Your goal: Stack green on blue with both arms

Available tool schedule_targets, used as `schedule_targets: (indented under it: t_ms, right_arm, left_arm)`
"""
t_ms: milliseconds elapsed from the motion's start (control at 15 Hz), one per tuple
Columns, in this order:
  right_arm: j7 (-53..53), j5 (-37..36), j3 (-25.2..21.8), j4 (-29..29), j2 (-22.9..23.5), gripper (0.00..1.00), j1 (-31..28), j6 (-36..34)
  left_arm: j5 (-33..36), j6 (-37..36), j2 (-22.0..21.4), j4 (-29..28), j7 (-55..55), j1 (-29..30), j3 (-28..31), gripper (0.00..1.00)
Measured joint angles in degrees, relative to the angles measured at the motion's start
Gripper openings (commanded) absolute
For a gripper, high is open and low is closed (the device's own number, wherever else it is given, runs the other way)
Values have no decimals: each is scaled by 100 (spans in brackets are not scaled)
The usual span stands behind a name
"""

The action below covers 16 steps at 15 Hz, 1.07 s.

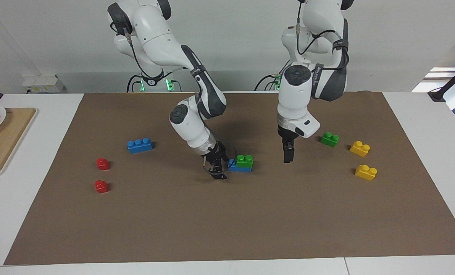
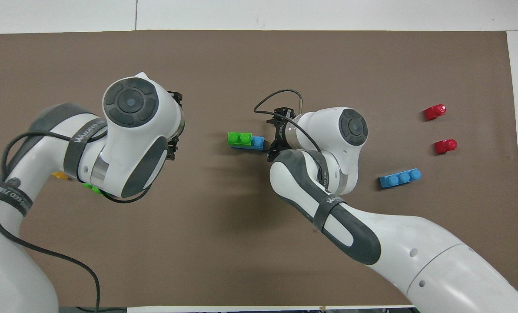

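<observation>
A green brick (image 1: pixel 244 160) sits on one end of a blue brick (image 1: pixel 235 167) in the middle of the mat; the pair also shows in the overhead view, green (image 2: pixel 240 138) on blue (image 2: pixel 257 142). My right gripper (image 1: pixel 218 172) is low at the blue brick's bare end, open and empty (image 2: pixel 268 140). My left gripper (image 1: pixel 287 154) hangs over the mat between the stack and the second green brick (image 1: pixel 329 139). In the overhead view the left arm mostly hides that green brick (image 2: pixel 93 188). The second blue brick (image 1: pixel 140 145) lies alone toward the right arm's end (image 2: pixel 400 178).
Two yellow bricks (image 1: pixel 359 148) (image 1: pixel 365 172) lie toward the left arm's end. Two red bricks (image 1: pixel 102 163) (image 1: pixel 101 186) lie toward the right arm's end. A wooden board (image 1: pixel 2 141) with a plate is off the brown mat (image 1: pixel 227 229) at that end.
</observation>
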Motion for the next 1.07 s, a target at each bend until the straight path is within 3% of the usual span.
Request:
schedule_targets:
  t_ms: [333, 733, 1067]
  right_arm:
    - [-1655, -6, -25, 243, -613, 100, -866, -1266]
    - [-4667, -392, -57, 447, -1087, 100, -1710, -2464]
    - [-6306, -1156, -61, 636, -1345, 100, -2206, -3315]
  left_arm:
    - [-1, -165, -112, -5, 1135, 516, 3, 100]
    - [-15, -468, -265, -5, 3942, 1145, 9, 100]
    - [-240, -774, -577, 2, 6365, 1684, 21, 100]
